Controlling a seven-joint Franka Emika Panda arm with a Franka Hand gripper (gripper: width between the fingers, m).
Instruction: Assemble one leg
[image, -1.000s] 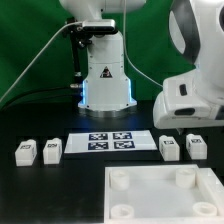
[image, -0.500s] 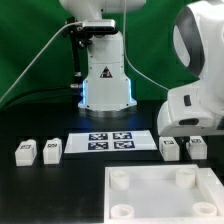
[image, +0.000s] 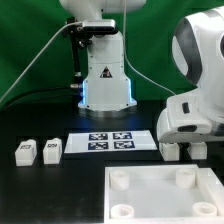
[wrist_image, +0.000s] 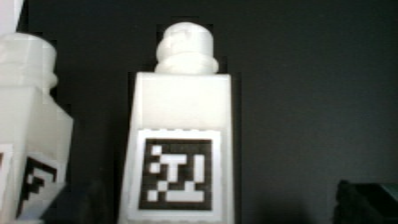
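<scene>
**Exterior view:**
- The arm (image: 195, 95) was bent over, with its white wrist housing low above two pegs on the table (image: 30, 195), at 3 o'clock of the marker board (image: 110, 142).
- The leg (image: 171, 151) lay flat there, with a neighbour leg (image: 198, 149) near it. Both were partly hidden by the housing.
- The tool was out of sight under the housing. I couldn't tell whether it was open or closed, and couldn't see anything held.
- Two spare legs (image: 24, 153) lay at 9 o'clock of the board, apart from the arm.
- The panel (image: 150, 200) lay at 5 o'clock of the board. The visible sockets, e.g. the one at (image: 119, 180), looked empty.

**Wrist view:**
- The leg (wrist_image: 182, 150) was centred and lying flat, stud end toward the top of the picture and tag face toward the camera.
- The neighbour leg (wrist_image: 27, 120) was beside it, with a dark gap between them, so they were not touching.
- There was a dark shape at the frame corner (wrist_image: 368, 203). It may have been a finger, but I couldn't confirm that.

**Step, my read:** this was the approach to grasp, with nothing picked yet. To do it well:
- Keep the centring that the wrist view showed.
- Descend straight.
- Put the fingers on two opposite flat faces below the stud.
- Keep the finger on the neighbour's side inside that gap so the other peg doesn't get knocked.
- Grip square so the leg can be turned upright later for the socket.

**Pose:** the wrist pointed down, almost over the leg. The forearm came in from 2 o'clock.
</scene>
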